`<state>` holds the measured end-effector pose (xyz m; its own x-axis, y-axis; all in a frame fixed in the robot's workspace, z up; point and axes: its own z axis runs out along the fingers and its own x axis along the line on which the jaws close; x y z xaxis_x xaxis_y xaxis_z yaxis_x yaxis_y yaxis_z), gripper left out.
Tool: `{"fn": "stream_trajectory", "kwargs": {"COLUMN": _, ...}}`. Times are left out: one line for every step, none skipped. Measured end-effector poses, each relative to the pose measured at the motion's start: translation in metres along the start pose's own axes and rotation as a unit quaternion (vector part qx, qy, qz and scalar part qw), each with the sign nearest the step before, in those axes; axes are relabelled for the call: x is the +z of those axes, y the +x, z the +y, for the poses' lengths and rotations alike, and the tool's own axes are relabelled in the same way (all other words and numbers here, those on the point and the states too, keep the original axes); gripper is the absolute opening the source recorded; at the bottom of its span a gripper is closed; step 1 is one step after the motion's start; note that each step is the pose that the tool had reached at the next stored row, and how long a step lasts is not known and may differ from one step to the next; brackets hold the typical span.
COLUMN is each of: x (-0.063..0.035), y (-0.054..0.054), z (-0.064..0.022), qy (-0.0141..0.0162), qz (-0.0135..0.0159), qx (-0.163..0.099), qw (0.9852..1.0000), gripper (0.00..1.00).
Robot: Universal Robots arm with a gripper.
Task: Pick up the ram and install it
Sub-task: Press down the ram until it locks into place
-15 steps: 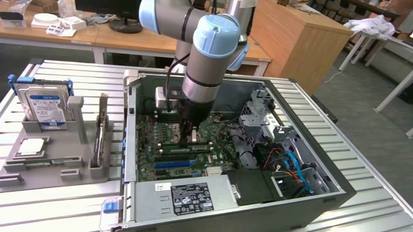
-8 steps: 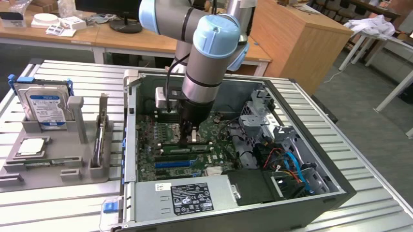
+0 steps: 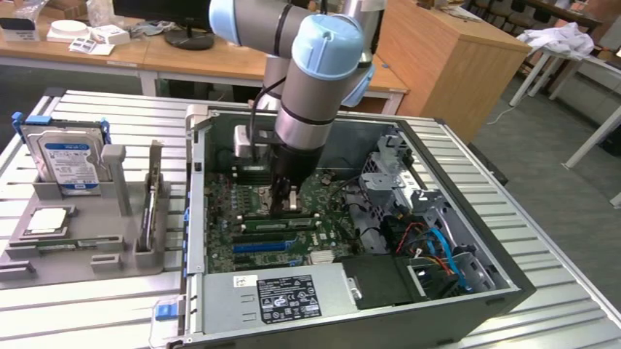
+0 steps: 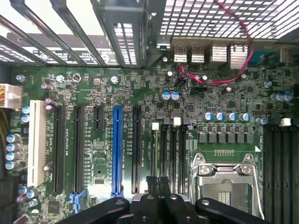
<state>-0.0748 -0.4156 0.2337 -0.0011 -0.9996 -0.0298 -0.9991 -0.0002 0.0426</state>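
Observation:
The ram, a narrow green stick with dark chips, stands on edge in a memory slot on the motherboard inside the open PC case. My gripper hangs straight down over the stick's middle, its tips at the top edge; whether they touch it I cannot tell. In the wrist view the gripper has its two black fingers pressed together, shut, over the row of black memory slots beside the CPU socket. The ram itself I cannot make out there.
Case walls surround the board. The power supply sits at the front and a drive cage with cables on the exterior view's right. A grey holder on the left carries a hard drive and a thin upright board.

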Motion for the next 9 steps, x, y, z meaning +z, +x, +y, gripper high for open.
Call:
{"fn": "stream_trajectory", "kwargs": {"x": -0.0027, "y": 0.0, "z": 0.0001, "qy": 0.0, "qz": 0.0, "qx": 0.0, "qw": 1.0, "gripper": 0.11}}
{"fn": "stream_trajectory", "kwargs": {"x": -0.0058, "y": 0.0, "z": 0.0003, "qy": 0.0, "qz": 0.0, "qx": 0.0, "qw": 1.0, "gripper": 0.11}}
{"fn": "stream_trajectory", "kwargs": {"x": -0.0085, "y": 0.0, "z": 0.0004, "qy": 0.0, "qz": 0.0, "qx": 0.0, "qw": 1.0, "gripper": 0.11}}
{"fn": "stream_trajectory", "kwargs": {"x": -0.0112, "y": 0.0, "z": 0.0005, "qy": 0.0, "qz": 0.0001, "qx": 0.0, "qw": 1.0, "gripper": 0.11}}
{"fn": "stream_trajectory", "kwargs": {"x": -0.014, "y": 0.0, "z": 0.0006, "qy": 0.0, "qz": 0.0001, "qx": 0.0, "qw": 1.0, "gripper": 0.11}}
{"fn": "stream_trajectory", "kwargs": {"x": -0.0171, "y": -0.001, "z": 0.0008, "qy": 0.0, "qz": 0.0001, "qx": 0.0, "qw": 1.0, "gripper": 0.11}}
{"fn": "stream_trajectory", "kwargs": {"x": -0.02, "y": -0.001, "z": 0.0009, "qy": 0.0, "qz": 0.0001, "qx": 0.0, "qw": 1.0, "gripper": 0.11}}
{"fn": "stream_trajectory", "kwargs": {"x": -0.0229, "y": -0.001, "z": 0.001, "qy": 0.0, "qz": 0.0001, "qx": 0.0, "qw": 1.0, "gripper": 0.11}}
{"fn": "stream_trajectory", "kwargs": {"x": -0.0258, "y": -0.001, "z": 0.0011, "qy": 0.0, "qz": 0.0, "qx": 0.0, "qw": 1.0, "gripper": 0.11}}
